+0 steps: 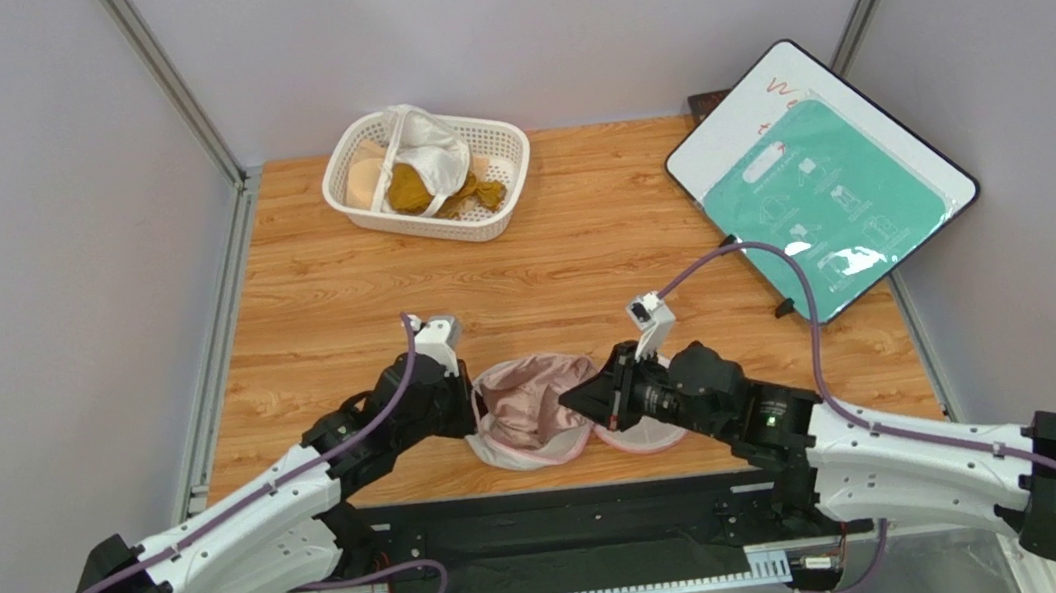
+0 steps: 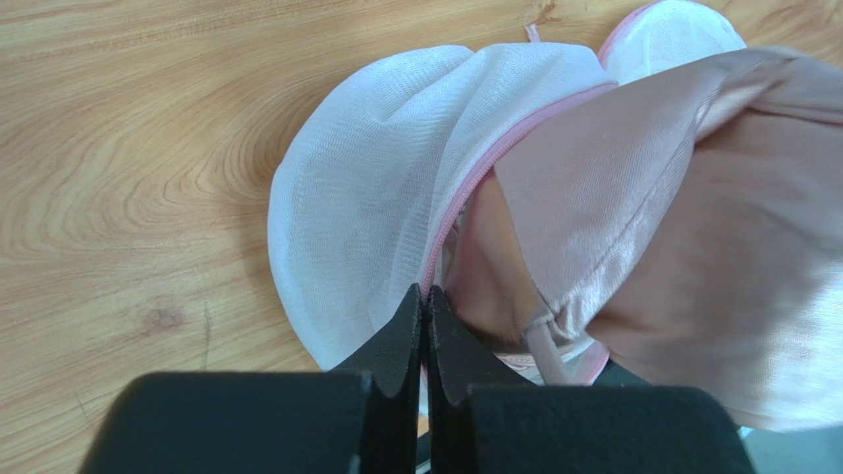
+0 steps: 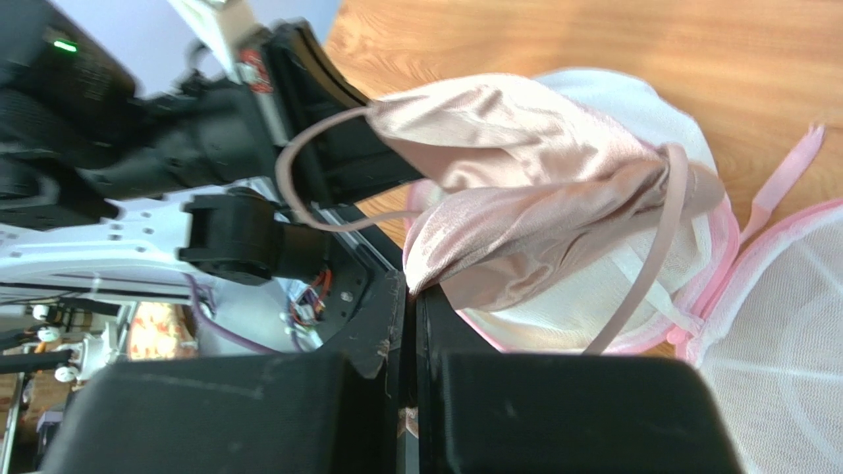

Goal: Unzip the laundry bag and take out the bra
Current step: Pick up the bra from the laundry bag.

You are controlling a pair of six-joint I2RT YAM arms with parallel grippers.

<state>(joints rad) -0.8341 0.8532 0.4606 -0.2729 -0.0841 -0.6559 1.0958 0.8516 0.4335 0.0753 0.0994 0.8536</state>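
Already the bag (image 2: 366,197) lay unzipped at the near edge of the table (image 1: 337,290), with the bra (image 3: 515,197) half out of it. The right gripper (image 3: 411,296) pinched the bra and the left gripper (image 2: 425,306) clamped the bag's pink rim. Lifting the bra clear was left to do.

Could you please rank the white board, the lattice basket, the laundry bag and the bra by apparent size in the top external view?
1. white board, largest
2. basket
3. laundry bag, opened out
4. bra, smallest, lying in the bag
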